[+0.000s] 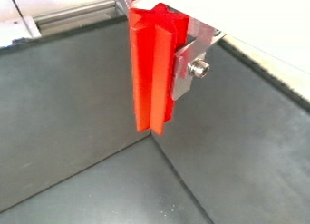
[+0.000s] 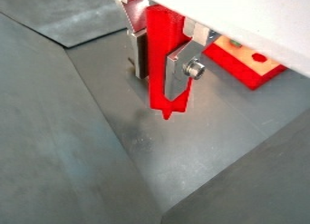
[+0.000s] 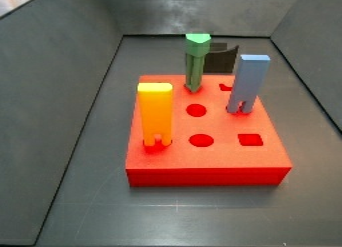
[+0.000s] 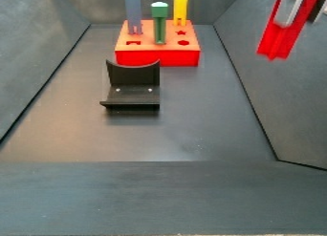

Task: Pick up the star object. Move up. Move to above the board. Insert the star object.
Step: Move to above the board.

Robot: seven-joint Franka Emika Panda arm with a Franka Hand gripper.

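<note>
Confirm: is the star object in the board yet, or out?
Out. The star object hangs upright in the gripper, clear of the floor, away from the board.

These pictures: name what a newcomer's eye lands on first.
First, the bright red star object, held upright in the end effector high above the grey floor, off to the side of the board. Next, the red board, where yellow, green and blue pegs stand, beside the fixture.

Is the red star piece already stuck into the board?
No, the pincer holds the star piece in the air, far from the board.
</note>
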